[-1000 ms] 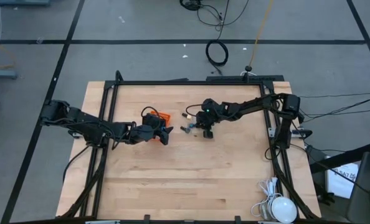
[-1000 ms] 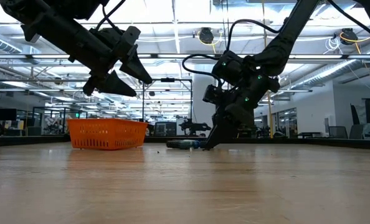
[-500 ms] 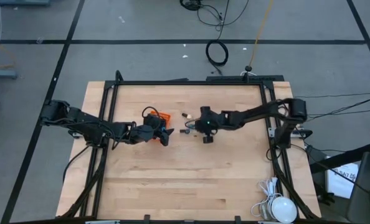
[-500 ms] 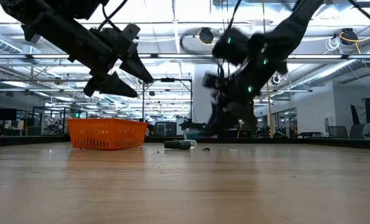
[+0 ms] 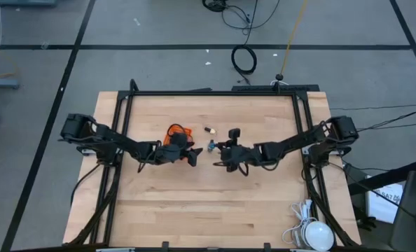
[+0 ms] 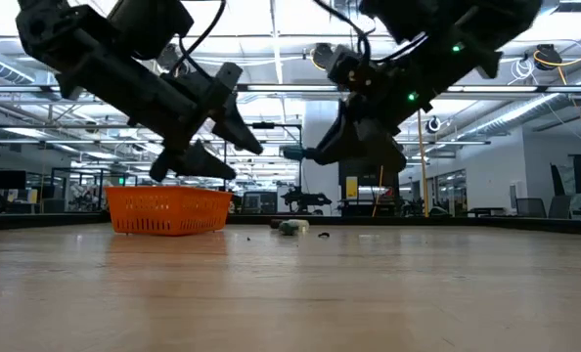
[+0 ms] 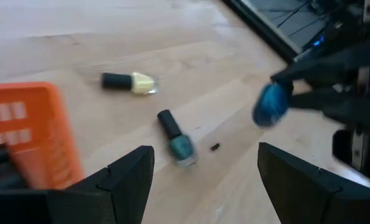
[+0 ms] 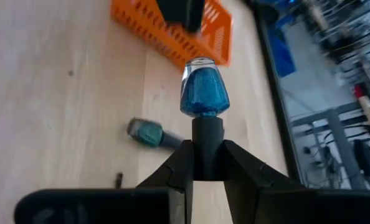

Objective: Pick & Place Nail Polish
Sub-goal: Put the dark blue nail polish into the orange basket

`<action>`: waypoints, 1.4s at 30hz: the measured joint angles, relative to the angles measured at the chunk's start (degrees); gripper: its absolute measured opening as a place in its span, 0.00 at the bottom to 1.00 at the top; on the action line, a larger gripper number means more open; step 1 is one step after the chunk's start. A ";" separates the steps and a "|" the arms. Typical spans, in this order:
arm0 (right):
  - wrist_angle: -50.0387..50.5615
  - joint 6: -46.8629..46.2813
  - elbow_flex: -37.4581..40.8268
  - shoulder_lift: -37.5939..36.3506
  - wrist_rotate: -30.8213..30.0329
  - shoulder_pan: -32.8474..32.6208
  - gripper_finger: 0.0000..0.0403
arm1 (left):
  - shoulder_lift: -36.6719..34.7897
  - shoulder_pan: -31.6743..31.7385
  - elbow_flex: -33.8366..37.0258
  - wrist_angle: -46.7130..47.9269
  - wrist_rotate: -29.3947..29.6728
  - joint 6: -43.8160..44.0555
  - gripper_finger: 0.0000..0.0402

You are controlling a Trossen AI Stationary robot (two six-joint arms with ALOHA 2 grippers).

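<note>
Blue glitter fills the middle of your right wrist view: the right gripper (image 8: 202, 163) is clenched on the dark cap of a blue bottle (image 8: 203, 92), which sticks out past the fingertips with its glass end forward. Past it on the wood you see a green bottle (image 8: 149, 134) lying on its side, and farther off the orange basket (image 8: 172, 31) with part of the left arm in front of it. From above, the same grip is hard for you to read; there the right gripper (image 5: 216, 146) sits near the table's (image 5: 215, 203) middle with only a speck of blue (image 5: 211, 146) at its tip, and the left gripper (image 5: 195, 155) lies just beside it, next to the basket (image 5: 179, 132). Your left wrist view adds what the others miss: the left gripper (image 7: 205, 171) is released, its fingers spread wide with nothing between them, the green bottle (image 7: 176, 139) lies on the wood just ahead, a yellow bottle (image 7: 129, 81) lies farther on, and the blue one (image 7: 271, 104) hangs in the air off to the side. Only the low view shows you height: both grippers are well off the tabletop, the right one (image 6: 308, 154) holds the bottle (image 6: 292, 153) level above the green one (image 6: 290, 227), and the left one (image 6: 246, 156) hovers beside the basket (image 6: 168, 210).
</note>
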State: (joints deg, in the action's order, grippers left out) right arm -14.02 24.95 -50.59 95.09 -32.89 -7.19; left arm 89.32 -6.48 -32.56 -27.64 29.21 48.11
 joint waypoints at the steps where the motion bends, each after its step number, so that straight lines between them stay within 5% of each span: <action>1: -1.58 -0.16 0.67 0.00 -0.16 -0.41 0.12 | 0.72 0.18 0.00 -1.69 -0.48 0.01 0.70; 11: -12.78 -1.80 5.52 -0.02 -0.07 -1.79 0.12 | 4.97 1.63 -0.50 -15.98 -8.68 0.05 0.70; 29: -14.07 -1.73 5.60 -0.02 -0.07 -2.88 0.12 | 16.63 1.51 -14.58 -15.54 -14.49 -5.23 0.69; 42: -13.70 -1.53 5.60 -0.09 -0.69 -3.57 0.12 | 15.93 1.54 -14.36 -15.08 -14.53 -5.47 0.44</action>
State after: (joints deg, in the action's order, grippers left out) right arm -27.71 23.42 -44.99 95.00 -33.58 -10.76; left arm 105.25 -4.95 -46.92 -42.71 14.68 42.64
